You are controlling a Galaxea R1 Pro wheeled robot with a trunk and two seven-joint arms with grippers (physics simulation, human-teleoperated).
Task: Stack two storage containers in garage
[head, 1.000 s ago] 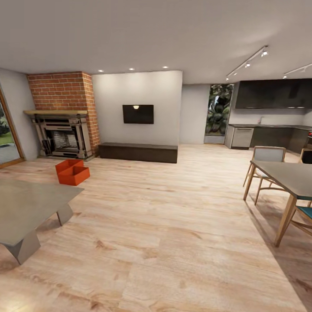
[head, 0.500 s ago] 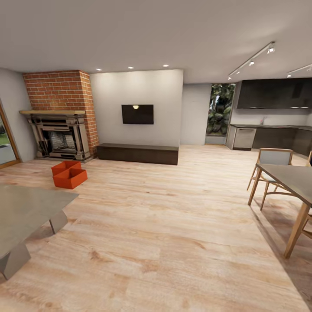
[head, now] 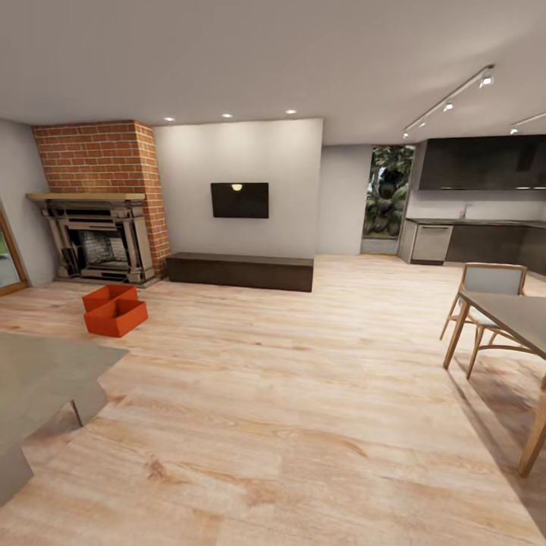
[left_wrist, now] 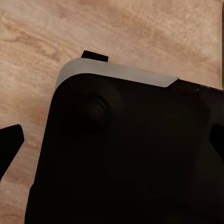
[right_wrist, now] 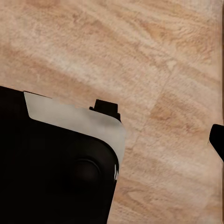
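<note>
Orange-red storage containers (head: 114, 309) by fireplace (head: 97, 244), far from claws; claw state untellable.

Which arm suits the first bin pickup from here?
Left, tentatively: the two storage containers sit far off, left of centre before the fireplace. Neither is within reach yet; the robot must drive closer first.

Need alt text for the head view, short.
Two orange-red storage containers sit touching on the light wood-plank floor before a brick fireplace. A dark low bench lines the far wall; a dining table is at right.
</note>
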